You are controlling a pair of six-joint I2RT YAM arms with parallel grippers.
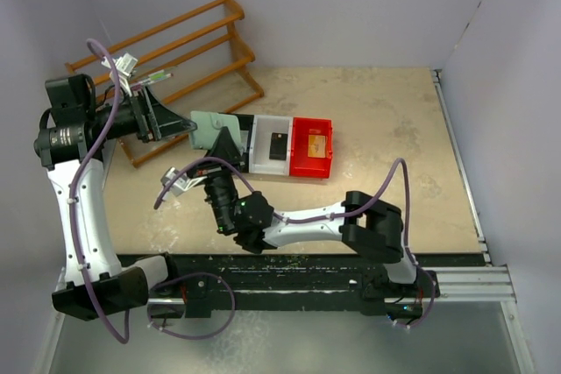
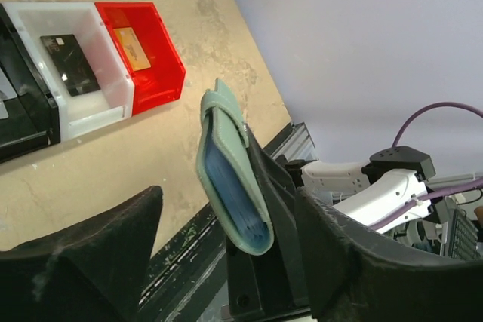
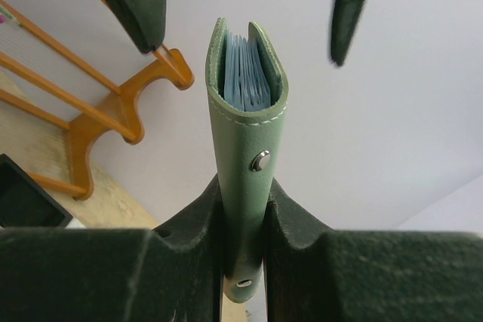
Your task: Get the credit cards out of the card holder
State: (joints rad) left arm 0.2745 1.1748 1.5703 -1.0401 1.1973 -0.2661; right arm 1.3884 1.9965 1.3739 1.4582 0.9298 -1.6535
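Note:
The grey-green card holder (image 3: 245,133) stands folded on edge, with its blue inner pockets showing at the top. My right gripper (image 3: 243,186) is shut on its lower end. In the top view the right gripper (image 1: 223,148) holds the holder (image 1: 213,123) above the table, left of the bins. My left gripper (image 2: 226,201) is open, its fingers (image 2: 106,254) wide apart on either side of the holder (image 2: 226,164) without touching it. A black card (image 2: 68,62) lies in the white bin (image 2: 113,84). An orange-gold card (image 2: 127,43) lies in the red bin (image 2: 162,65).
A black bin (image 1: 243,139), the white bin (image 1: 266,164) and the red bin (image 1: 312,164) stand in a row at mid table. A wooden rack (image 1: 184,50) lies at the back left, close behind the left gripper (image 1: 171,124). White walls enclose the table.

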